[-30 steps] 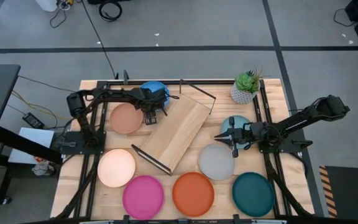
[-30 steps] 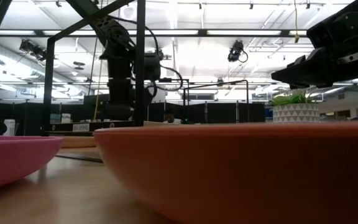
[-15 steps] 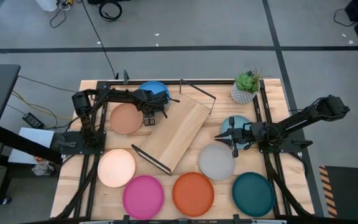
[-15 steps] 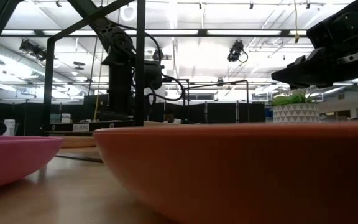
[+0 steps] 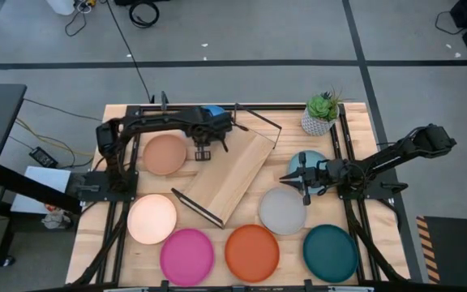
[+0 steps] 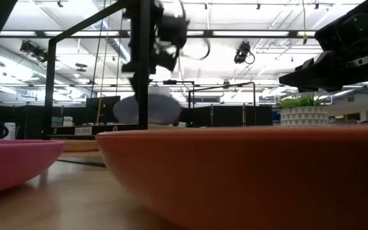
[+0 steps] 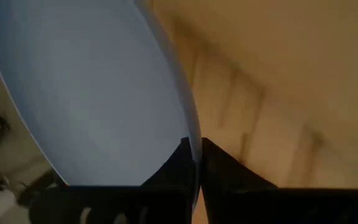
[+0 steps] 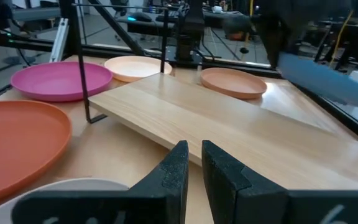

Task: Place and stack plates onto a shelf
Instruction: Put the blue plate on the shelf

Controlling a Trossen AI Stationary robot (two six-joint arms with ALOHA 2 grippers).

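Note:
My left gripper point(image 5: 211, 123) is shut on the blue plate point(image 5: 215, 112) beside the far end of the shelf point(image 5: 227, 172), a light board with black wire ends lying aslant on the table. The plate point(image 6: 158, 108) hangs beside the board. The tan plate point(image 5: 164, 154), cream plate point(image 5: 152, 219), pink plate point(image 5: 186, 256), orange plate point(image 5: 251, 253), dark teal plate point(image 5: 331, 253) and grey plate point(image 5: 282, 211) lie flat on the table. My right gripper point(image 5: 285, 176) waits slightly open, holding nothing, above the gap between the grey plate and the pale blue plate point(image 5: 310, 159). My left gripper pinches the blue plate's rim point(image 7: 193, 148) between its two fingers, one on each face. The fingers come from above, pointing down. The plate hangs tilted below them, lifted clear of table and shelf.
A potted plant point(image 5: 321, 113) stands at the far right corner. Black arm frames run along both table sides. The right arm reaches over the pale blue plate. The shelf's raised wire ends point(image 5: 258, 118) stand near the held plate.
My left gripper has shut on the blue plate's rim, then risen beside the shelf's far end. The plate, which lay flat at the far edge, is now lifted clear and hangs tilted.

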